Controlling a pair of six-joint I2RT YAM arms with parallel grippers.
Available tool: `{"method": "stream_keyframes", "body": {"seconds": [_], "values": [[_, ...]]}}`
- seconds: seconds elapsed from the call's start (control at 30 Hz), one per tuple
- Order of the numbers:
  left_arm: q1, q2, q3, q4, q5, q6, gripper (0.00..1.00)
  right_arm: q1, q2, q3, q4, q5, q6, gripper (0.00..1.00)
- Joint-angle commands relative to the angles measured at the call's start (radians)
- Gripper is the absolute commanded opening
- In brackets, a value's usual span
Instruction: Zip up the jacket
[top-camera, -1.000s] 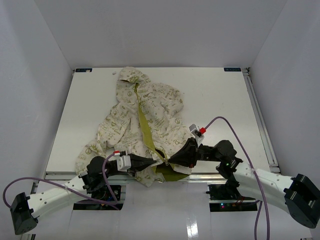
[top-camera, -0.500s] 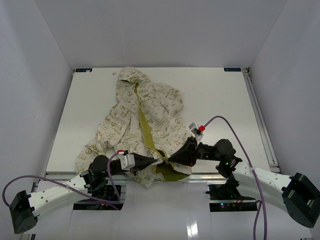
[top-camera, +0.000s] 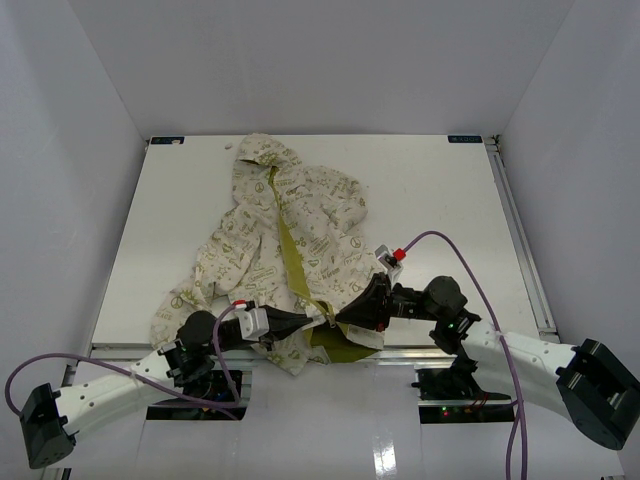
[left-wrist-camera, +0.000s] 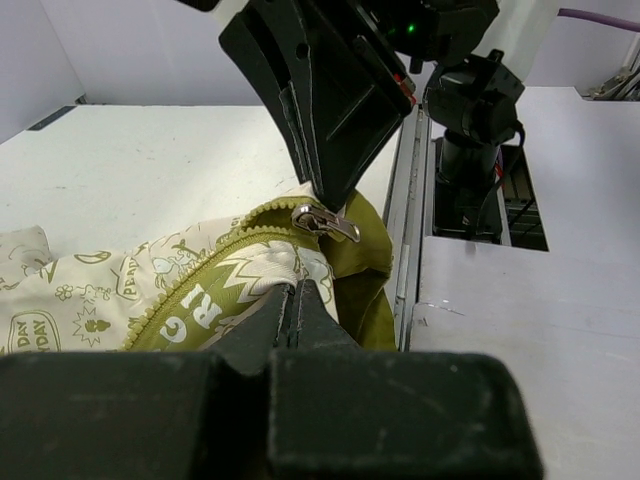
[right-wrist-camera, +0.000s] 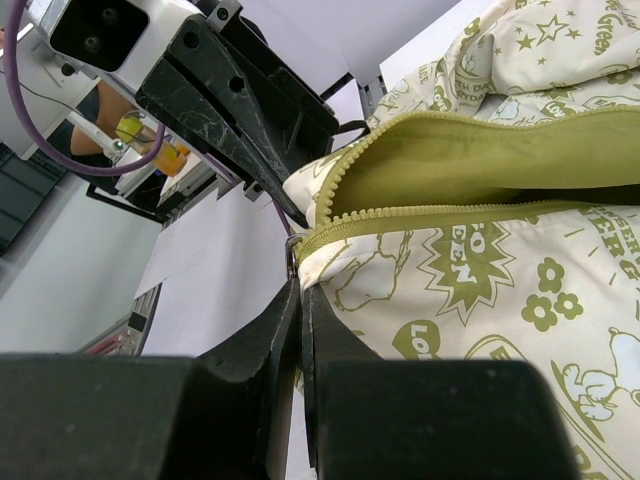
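The jacket (top-camera: 290, 230) lies crumpled on the table, cream with olive prints, its olive lining showing along the open front. Its bottom hem hangs at the near edge. My left gripper (top-camera: 318, 320) is shut on the hem fabric just below the zipper's lower end; in the left wrist view (left-wrist-camera: 295, 290) the silver zipper pull (left-wrist-camera: 325, 222) sits right above its tips. My right gripper (top-camera: 341, 318) faces it tip to tip. In the right wrist view (right-wrist-camera: 300, 292) it is shut on the jacket's (right-wrist-camera: 470, 270) bottom corner, beside the zipper slider (right-wrist-camera: 293, 250).
The table's (top-camera: 450, 200) near metal rail (top-camera: 450, 347) runs just under both grippers. White walls enclose the left, back and right sides. Purple cables (top-camera: 470, 262) loop from each wrist. One sleeve (top-camera: 185, 295) lies toward the near left corner.
My left gripper has stayed almost in place at the hem. My right gripper has edged slightly left to meet it. The jacket has barely shifted.
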Motion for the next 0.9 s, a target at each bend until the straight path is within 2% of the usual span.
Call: {"method": "stream_keyframes", "body": {"seconds": [0.0,0.17,0.87], "values": [[0.000,-0.065,0.017,0.008,0.042,-0.004,0.00,-0.005,-0.019,0.004,0.059,-0.032,-0.011,0.08],[0.000,-0.104,0.013,-0.003,0.042,-0.004,0.00,-0.005,-0.034,0.005,0.057,-0.043,-0.007,0.08],[0.000,-0.088,0.010,0.011,0.065,-0.007,0.00,-0.005,-0.023,0.007,0.098,-0.061,0.014,0.08]]}}
